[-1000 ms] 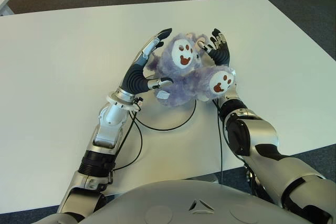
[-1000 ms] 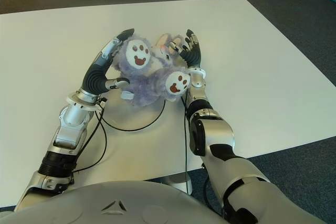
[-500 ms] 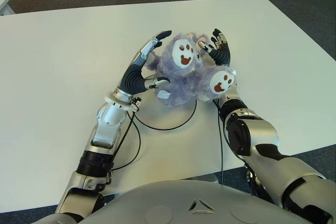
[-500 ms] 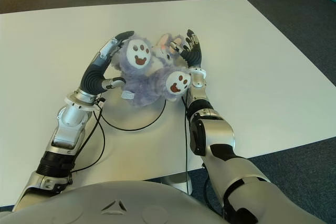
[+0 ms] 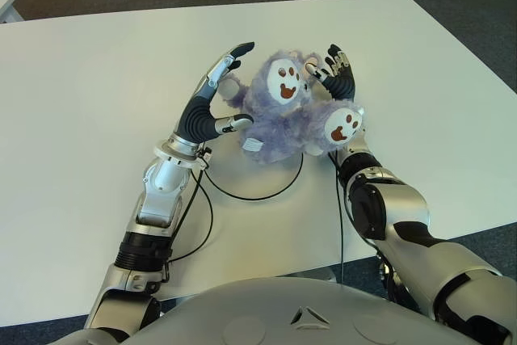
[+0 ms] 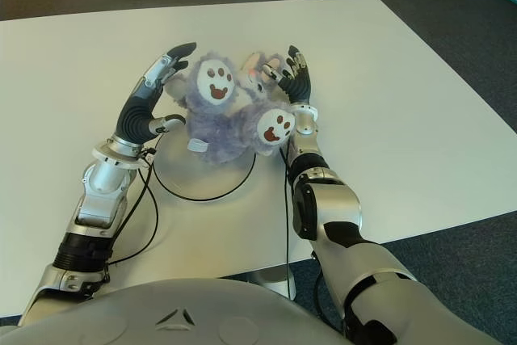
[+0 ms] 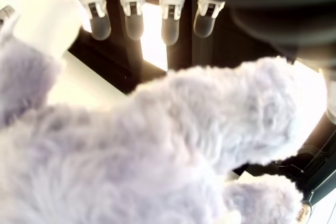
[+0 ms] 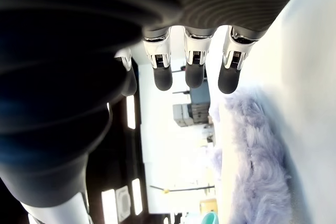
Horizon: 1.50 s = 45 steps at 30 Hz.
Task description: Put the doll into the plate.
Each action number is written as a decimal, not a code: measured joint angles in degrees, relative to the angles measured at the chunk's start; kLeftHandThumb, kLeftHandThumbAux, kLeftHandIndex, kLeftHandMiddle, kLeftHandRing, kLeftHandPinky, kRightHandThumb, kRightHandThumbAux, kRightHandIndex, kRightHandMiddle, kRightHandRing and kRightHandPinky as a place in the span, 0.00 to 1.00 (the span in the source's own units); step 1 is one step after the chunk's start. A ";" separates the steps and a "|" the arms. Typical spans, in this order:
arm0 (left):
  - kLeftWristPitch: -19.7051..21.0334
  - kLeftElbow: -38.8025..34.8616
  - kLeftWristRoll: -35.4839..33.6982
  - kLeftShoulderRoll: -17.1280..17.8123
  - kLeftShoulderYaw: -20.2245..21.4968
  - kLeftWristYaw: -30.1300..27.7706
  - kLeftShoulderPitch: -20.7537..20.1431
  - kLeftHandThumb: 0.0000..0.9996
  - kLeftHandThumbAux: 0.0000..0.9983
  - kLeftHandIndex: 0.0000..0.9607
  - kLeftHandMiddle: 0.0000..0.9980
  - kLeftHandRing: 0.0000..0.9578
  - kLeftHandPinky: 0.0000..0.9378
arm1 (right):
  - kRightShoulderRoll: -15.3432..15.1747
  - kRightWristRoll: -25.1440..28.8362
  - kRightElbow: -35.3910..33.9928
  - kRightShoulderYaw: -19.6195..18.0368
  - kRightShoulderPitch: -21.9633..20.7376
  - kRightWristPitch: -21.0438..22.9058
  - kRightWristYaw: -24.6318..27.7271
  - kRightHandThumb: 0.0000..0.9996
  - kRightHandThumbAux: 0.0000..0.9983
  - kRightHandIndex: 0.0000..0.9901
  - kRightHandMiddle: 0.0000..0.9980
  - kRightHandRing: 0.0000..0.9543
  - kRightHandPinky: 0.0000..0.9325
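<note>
Moving away from the fluffy purple doll (image 5: 287, 115), the left hand (image 5: 212, 103) is now opening up on the doll's left side, fingers spread wide and holding nothing. The right hand (image 5: 338, 78) is staying close on the doll's right side, fingers straight and open, holding nothing too. The doll is lying on the white plate (image 5: 260, 187) on the white table (image 5: 97, 78), paws (image 5: 283, 84) pointing up.
</note>
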 measured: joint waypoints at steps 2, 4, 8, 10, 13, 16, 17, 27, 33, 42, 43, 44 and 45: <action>-0.06 0.04 -0.15 -0.01 0.39 0.03 -0.06 0.00 0.32 0.00 0.11 0.04 0.00 | 0.01 0.00 0.01 0.00 0.00 0.00 -0.01 0.10 0.79 0.10 0.05 0.05 0.11; -0.30 0.19 -0.38 -0.02 1.09 0.15 -0.15 0.00 0.32 0.00 0.11 0.04 0.00 | 0.02 0.00 0.01 0.00 0.00 0.00 -0.02 0.10 0.79 0.10 0.05 0.05 0.11; -0.38 0.69 -1.03 -0.01 2.13 0.26 -0.40 0.00 0.32 0.00 0.10 0.03 0.00 | 0.02 -0.03 0.02 0.03 0.03 0.00 -0.10 0.10 0.78 0.09 0.05 0.05 0.10; -0.38 0.89 -1.03 -0.01 2.62 0.39 -0.53 0.00 0.32 0.00 0.10 0.02 0.00 | -0.02 -0.07 0.06 0.08 0.04 0.00 -0.13 0.10 0.78 0.09 0.05 0.05 0.10; -0.38 0.96 -1.02 0.00 3.42 0.64 -0.61 0.00 0.32 0.00 0.09 0.02 0.00 | -0.10 -0.12 0.11 0.14 0.03 0.00 -0.13 0.10 0.78 0.09 0.05 0.05 0.10; -0.38 0.95 -1.06 0.09 4.13 0.73 -0.61 0.00 0.32 0.00 0.09 0.02 0.00 | -0.20 -0.17 0.16 0.17 0.03 0.02 -0.15 0.10 0.78 0.09 0.05 0.05 0.10; -0.38 0.95 -1.08 0.15 4.32 0.73 -0.61 0.00 0.32 0.00 0.09 0.02 0.00 | -0.23 -0.17 0.16 0.18 0.03 0.05 -0.15 0.10 0.78 0.09 0.05 0.05 0.10; -2.12 1.27 -0.81 0.58 6.59 2.46 -0.63 0.00 0.30 0.00 0.10 0.03 0.00 | -0.35 -0.19 0.16 0.22 0.04 0.15 -0.15 0.09 0.78 0.09 0.04 0.05 0.10; -4.09 2.10 -0.28 0.63 7.15 3.43 -1.07 0.00 0.29 0.00 0.09 0.02 0.00 | -0.39 -0.19 0.16 0.21 0.05 0.15 -0.17 0.09 0.77 0.09 0.05 0.05 0.10; -5.01 4.21 -0.36 1.23 8.84 3.85 -2.75 0.00 0.28 0.00 0.06 0.01 0.00 | -0.36 -0.18 0.17 0.22 0.00 0.20 -0.15 0.10 0.77 0.09 0.05 0.05 0.10; -5.13 4.45 -0.35 1.32 8.98 3.92 -2.81 0.00 0.28 0.00 0.06 0.01 0.00 | -0.34 -0.18 0.17 0.22 0.00 0.20 -0.15 0.10 0.77 0.09 0.05 0.05 0.10; -5.24 4.69 -0.35 1.40 9.10 3.99 -2.85 0.00 0.28 0.00 0.06 0.01 0.00 | -0.34 -0.18 0.17 0.22 -0.01 0.21 -0.14 0.10 0.77 0.09 0.05 0.05 0.10; -5.40 4.93 -0.34 1.48 9.19 4.11 -2.88 0.00 0.29 0.00 0.06 0.01 0.00 | -0.33 -0.18 0.17 0.22 -0.01 0.21 -0.13 0.10 0.77 0.09 0.05 0.05 0.10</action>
